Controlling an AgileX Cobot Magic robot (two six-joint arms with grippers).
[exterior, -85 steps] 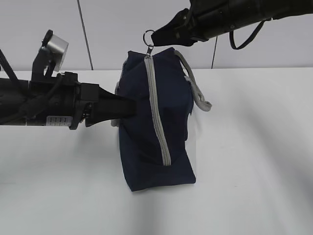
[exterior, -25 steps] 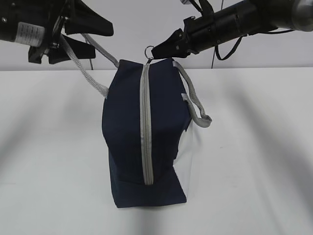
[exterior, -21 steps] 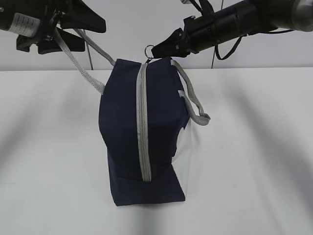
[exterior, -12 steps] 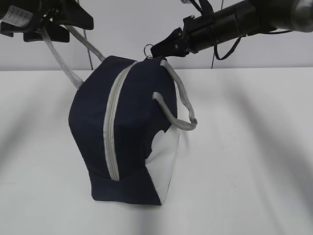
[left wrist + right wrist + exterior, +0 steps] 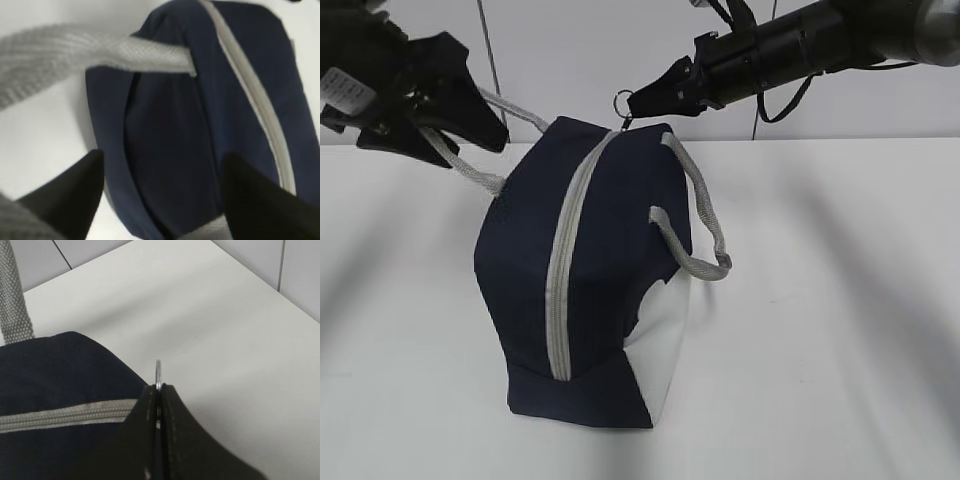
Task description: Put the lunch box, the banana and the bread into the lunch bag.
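Observation:
The navy lunch bag (image 5: 595, 250) stands on the white table with its grey zipper (image 5: 563, 270) closed and its white side panel (image 5: 665, 340) facing front right. My left gripper (image 5: 472, 148) is open at the bag's upper left. The grey webbing handle (image 5: 470, 168) runs between its spread fingers, as the left wrist view (image 5: 100, 55) shows. My right gripper (image 5: 632, 103) is shut on the metal ring pull (image 5: 158, 372) at the zipper's top end. The bag's other handle (image 5: 705, 250) hangs loose. The lunch box, banana and bread are out of view.
The white table (image 5: 820, 350) spreads around the bag. A grey panelled wall (image 5: 570, 50) stands behind it. Both arms reach in from above the table's far edge.
The bag has slid and turned to the left, showing more of its white panel. My left gripper has come up with the handle. My right gripper has stayed on the ring pull.

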